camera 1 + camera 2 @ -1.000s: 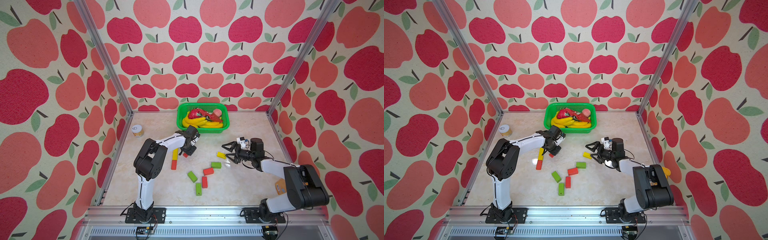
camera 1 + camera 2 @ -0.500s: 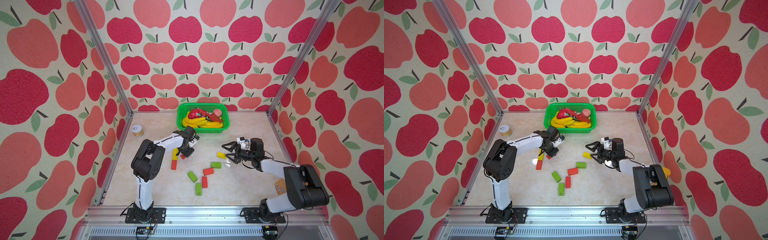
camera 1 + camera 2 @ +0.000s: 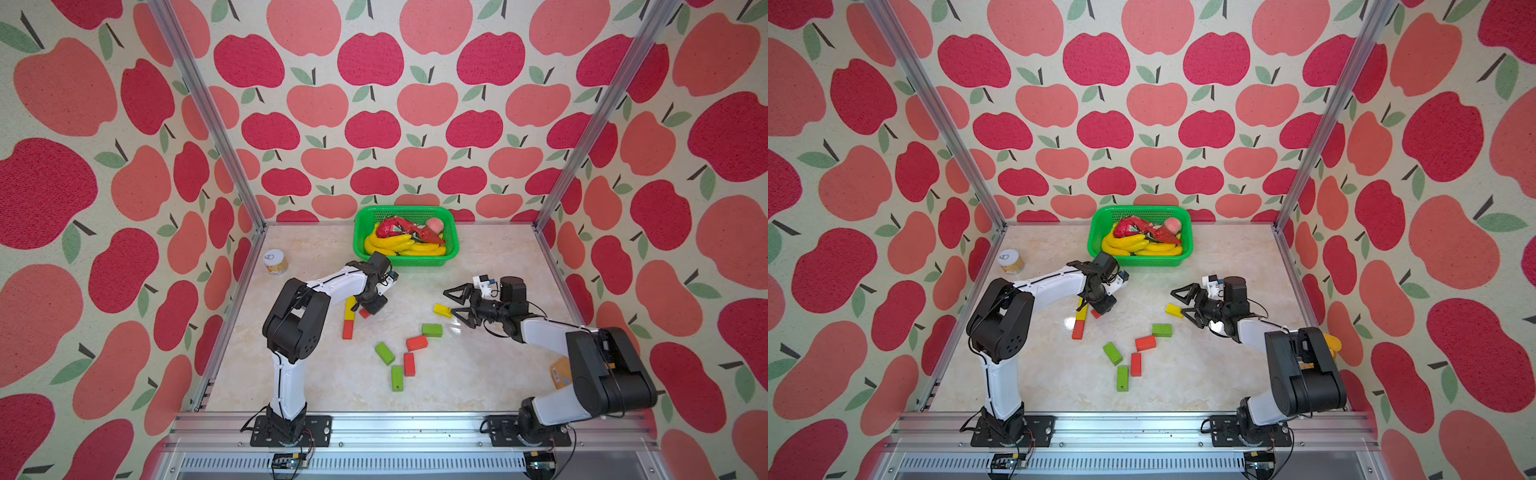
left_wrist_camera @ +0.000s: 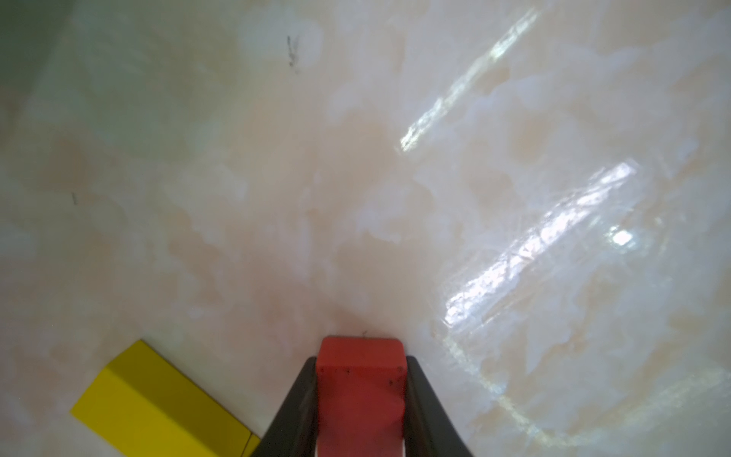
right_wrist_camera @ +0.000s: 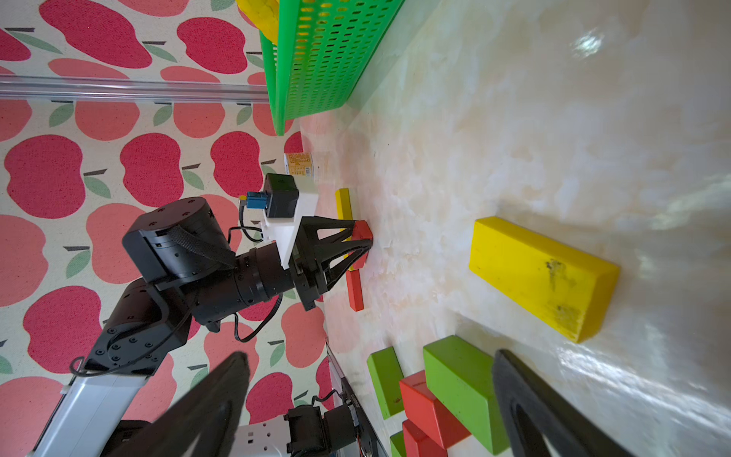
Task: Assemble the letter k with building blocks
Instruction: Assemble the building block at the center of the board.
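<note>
scattered red, yellow, green blocks (image 3: 416, 343)

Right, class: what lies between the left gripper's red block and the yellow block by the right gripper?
Nothing: both top views show only bare table between red block and yellow block.

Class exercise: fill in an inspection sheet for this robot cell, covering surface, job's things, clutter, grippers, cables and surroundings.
Surface: glossy marble-look tabletop, faint marks.
Job's things: ten building blocks counted; three form a row, one gripped, six loose.
Clutter: green basket of toy fruit; small jar.
Grippers: left gripper shut on a red block; right gripper open, facing a yellow block.
Cables: black loop at the left wrist.
Surroundings: apple-print walls, aluminium posts.
</note>
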Action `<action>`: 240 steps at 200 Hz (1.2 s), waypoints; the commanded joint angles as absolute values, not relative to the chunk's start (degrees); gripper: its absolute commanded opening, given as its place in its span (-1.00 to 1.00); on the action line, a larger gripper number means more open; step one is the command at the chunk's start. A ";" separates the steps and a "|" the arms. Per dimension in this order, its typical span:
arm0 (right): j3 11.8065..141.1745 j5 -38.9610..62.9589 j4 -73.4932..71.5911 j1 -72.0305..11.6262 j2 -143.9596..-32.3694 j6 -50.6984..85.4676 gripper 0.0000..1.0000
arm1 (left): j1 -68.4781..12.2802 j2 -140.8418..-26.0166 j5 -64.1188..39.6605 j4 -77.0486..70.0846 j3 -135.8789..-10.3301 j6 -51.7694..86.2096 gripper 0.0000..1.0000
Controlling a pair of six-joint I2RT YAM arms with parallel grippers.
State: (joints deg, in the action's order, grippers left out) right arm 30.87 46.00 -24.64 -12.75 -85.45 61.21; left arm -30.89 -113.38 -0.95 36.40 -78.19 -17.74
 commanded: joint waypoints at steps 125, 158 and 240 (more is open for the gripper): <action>31.99 46.58 -25.53 -13.18 -86.87 61.26 0.99 | -28.87 -115.67 -0.40 36.12 -81.40 -18.72 -0.32; 32.06 46.49 -25.55 -13.14 -87.07 61.17 0.99 | -28.37 -115.67 -0.52 36.22 -81.68 -18.47 -0.32; 32.08 46.58 -25.65 -13.19 -87.14 61.26 0.99 | -27.86 -116.24 -0.96 35.73 -81.59 -18.19 -0.31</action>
State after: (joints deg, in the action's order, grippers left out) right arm 30.89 45.98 -25.23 -12.75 -86.56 61.21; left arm -28.36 -115.11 -0.49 35.94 -80.31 -17.91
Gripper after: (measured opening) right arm 0.993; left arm 0.342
